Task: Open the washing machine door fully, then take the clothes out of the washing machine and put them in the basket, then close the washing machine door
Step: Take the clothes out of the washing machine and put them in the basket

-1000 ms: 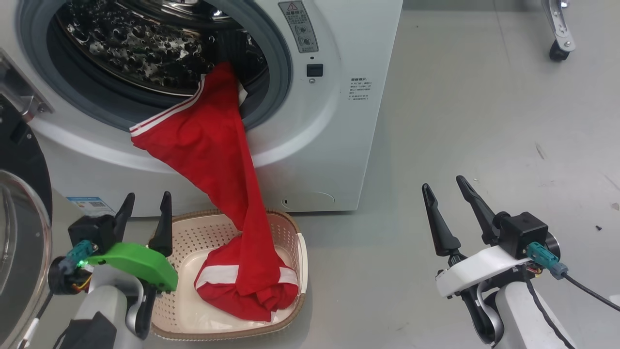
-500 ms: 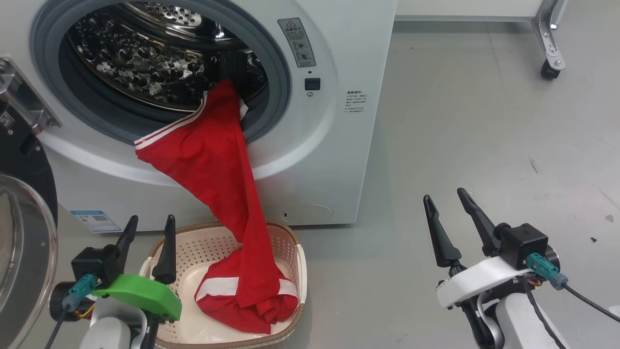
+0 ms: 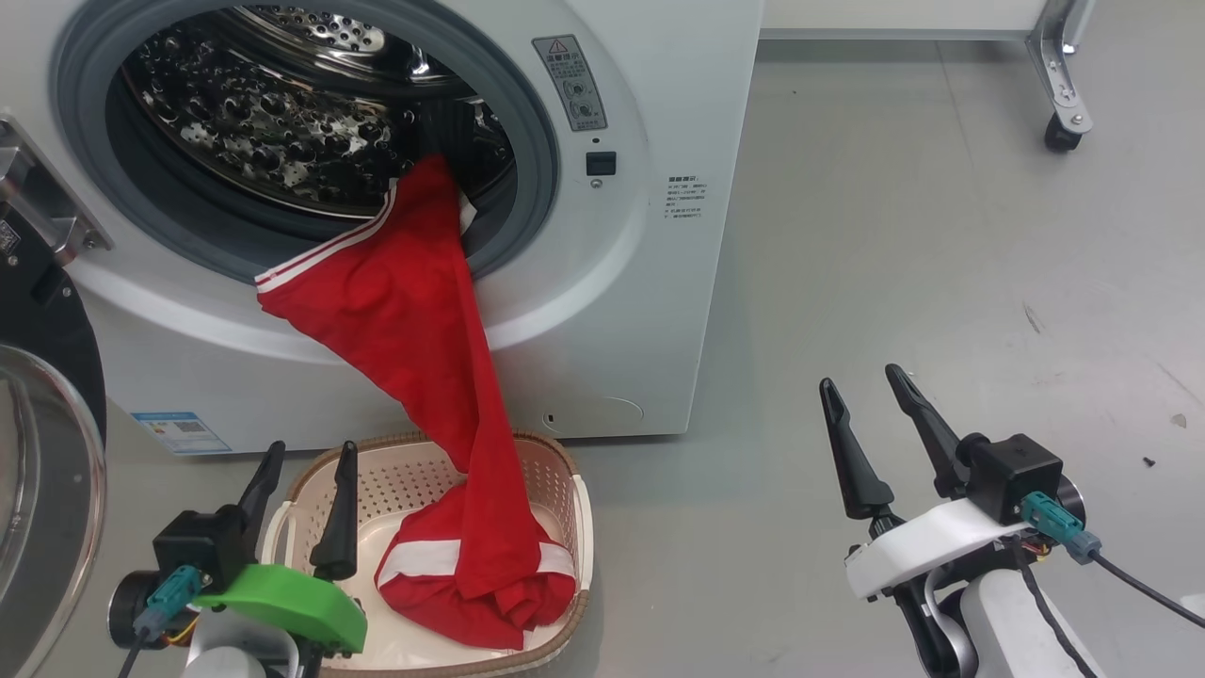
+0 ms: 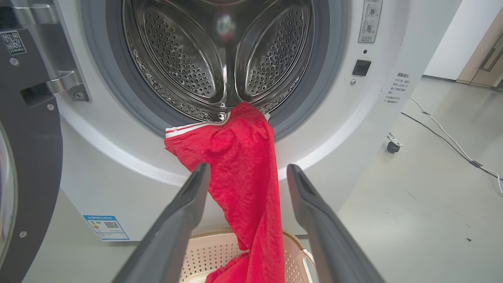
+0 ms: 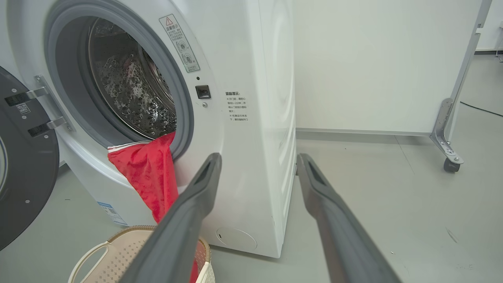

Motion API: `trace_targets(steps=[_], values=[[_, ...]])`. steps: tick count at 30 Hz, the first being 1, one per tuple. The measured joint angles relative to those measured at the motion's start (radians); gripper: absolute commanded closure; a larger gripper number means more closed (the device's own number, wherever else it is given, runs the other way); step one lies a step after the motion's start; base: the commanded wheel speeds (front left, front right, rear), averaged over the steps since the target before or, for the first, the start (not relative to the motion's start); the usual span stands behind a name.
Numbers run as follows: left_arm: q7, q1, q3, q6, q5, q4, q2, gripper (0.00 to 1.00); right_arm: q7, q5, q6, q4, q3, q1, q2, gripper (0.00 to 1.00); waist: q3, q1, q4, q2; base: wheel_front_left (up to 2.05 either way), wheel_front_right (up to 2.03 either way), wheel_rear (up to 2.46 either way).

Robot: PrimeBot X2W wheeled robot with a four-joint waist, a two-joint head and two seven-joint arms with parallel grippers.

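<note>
Head view: clothes (image 3: 414, 320) drape from washing machine (image 3: 621, 311) into basket (image 3: 557, 490); jaws of left gripper (image 3: 313, 452) and right gripper (image 3: 859, 377) gape empty. Pinch fabric high, where it leaves the machine.

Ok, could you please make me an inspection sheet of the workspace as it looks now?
Surface: grey floor, a few scuffs.
Job's things: door open at left; clothes hang from the washer port, lower end bunched in the basket.
Clutter: small dark specks on floor.
Tools: left tool open, empty, by basket; right tool open, empty, over floor.
Cables: lead at right wrist; thin cable on floor.
Surroundings: white panel with castor.
</note>
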Motion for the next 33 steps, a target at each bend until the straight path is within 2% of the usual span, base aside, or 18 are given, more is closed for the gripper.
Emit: trace_targets(steps=[11,21,33], values=[[0.000,0.046,0.004,0.000,0.007,-0.037,-0.002,0.00,0.000,0.000,0.000,-0.002,0.032,0.001,0.000,0.00,0.003,0.0000,-0.008,0.0000,0.00,0.00,0.00],[0.005,0.051,-0.006,0.000,0.007,-0.033,-0.002,0.00,0.000,0.000,0.000,-0.018,0.061,0.001,0.000,0.00,0.061,0.0000,-0.041,0.0000,0.00,0.00,0.00],[0.128,-0.094,0.028,0.017,-0.007,-0.019,0.028,0.00,0.000,0.019,0.000,-0.062,0.077,-0.032,0.000,0.00,0.187,0.0000,-0.122,0.0000,0.00,0.00,0.00]])
